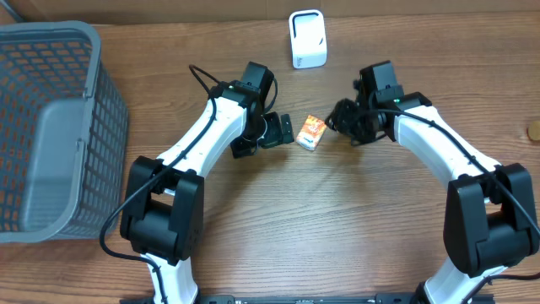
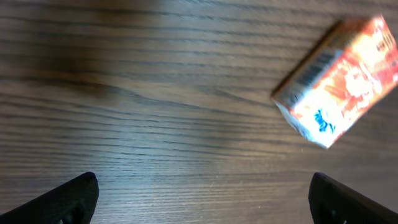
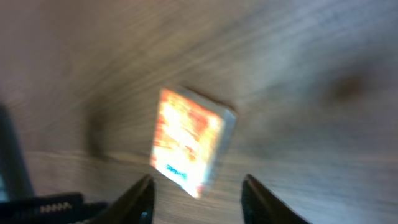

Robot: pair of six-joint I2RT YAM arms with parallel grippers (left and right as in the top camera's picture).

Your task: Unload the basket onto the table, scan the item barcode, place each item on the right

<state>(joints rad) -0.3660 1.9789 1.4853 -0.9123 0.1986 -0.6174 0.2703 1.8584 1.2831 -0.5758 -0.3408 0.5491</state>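
Mock shop checkout, grey shopping basket (image 1: 108, 118), white barcode scanner (image 1: 307, 38), wood-grain table (image 1: 337, 215)

The orange box (image 1: 312, 133) is flanked by the left tool (image 1: 285, 132) at 9 o'clock and the right tool (image 1: 336, 122) at 3, with bare desk (image 1: 321, 219) free at 6 and toward the white scanner (image 1: 307, 39) at 12.

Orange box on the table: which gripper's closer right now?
Right, narrowly. The right gripper sits just right of the orange box, which lies straight ahead of its fingers. The left gripper is on the opposite side with a slightly wider gap, box off-axis.
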